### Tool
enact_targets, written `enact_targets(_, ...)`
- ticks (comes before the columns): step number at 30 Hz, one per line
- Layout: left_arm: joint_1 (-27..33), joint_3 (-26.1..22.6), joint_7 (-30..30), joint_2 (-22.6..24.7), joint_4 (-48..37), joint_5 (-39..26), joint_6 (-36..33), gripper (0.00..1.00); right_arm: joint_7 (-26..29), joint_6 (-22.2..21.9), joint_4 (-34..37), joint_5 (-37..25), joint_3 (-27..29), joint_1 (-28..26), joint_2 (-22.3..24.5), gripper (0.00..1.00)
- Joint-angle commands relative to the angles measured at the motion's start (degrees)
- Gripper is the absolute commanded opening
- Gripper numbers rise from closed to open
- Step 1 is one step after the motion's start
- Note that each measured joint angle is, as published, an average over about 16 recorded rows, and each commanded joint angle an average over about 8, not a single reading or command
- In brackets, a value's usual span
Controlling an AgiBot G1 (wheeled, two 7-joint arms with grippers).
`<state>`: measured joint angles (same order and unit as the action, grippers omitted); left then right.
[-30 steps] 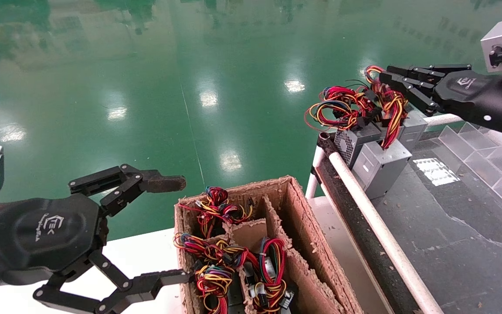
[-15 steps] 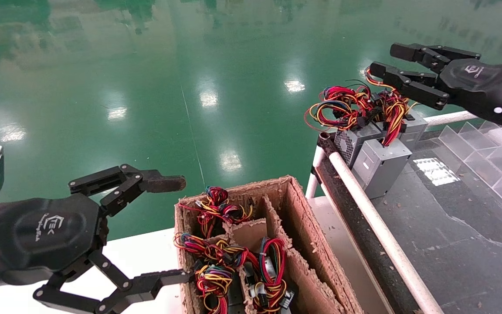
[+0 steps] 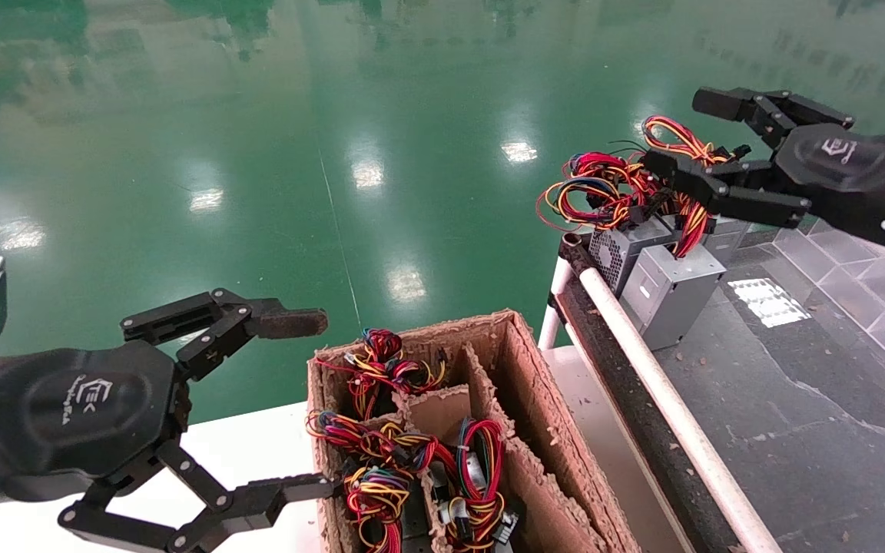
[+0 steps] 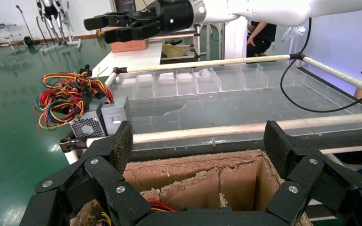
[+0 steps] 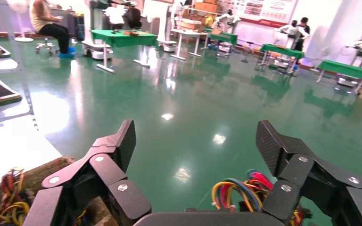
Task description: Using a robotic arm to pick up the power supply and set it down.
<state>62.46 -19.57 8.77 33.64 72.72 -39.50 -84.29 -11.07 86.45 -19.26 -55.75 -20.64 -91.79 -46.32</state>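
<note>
Three grey power supply boxes sit at the far end of the dark belt: the nearer power supply [image 3: 669,288] [image 4: 115,112], a vented one [image 3: 610,252] beside it and another behind. Their red, yellow and black wires [image 3: 604,188] [image 4: 61,96] [image 5: 238,193] stand up in a tangle. My right gripper [image 3: 684,132] [image 5: 196,139] [image 4: 98,29] hovers open just above those wires, holding nothing. My left gripper [image 3: 316,405] [image 4: 199,141] stays open and parked at the near left, beside the cardboard box.
A torn cardboard box [image 3: 519,361] [image 4: 193,176] with dividers holds several more wire bundles [image 3: 381,461]. A white rail [image 3: 642,369] edges the belt [image 3: 796,399]. Clear plastic dividers [image 3: 873,307] line its far right side. Green floor lies beyond.
My right gripper let go of the wire bundle, opened wide and drew back a little to the right. The power supply stays resting on the belt. The left arm has not moved.
</note>
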Motion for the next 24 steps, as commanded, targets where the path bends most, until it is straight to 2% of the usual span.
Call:
enact_targets(1, 0.00, 0.00, 0.00, 0.00, 0.00, 0.00, 0.00, 1.00, 0.99, -0.03, -2.45, 0.63, 0.21, 1.36, 0.51, 1.00)
enact_targets(24, 0.01, -0.02, -0.01, -0.01, 0.00, 0.02, 0.01, 1.00, 12.28, -0.42, -30.55, 7.81, 2.60, 17.00, 6.35, 1.00)
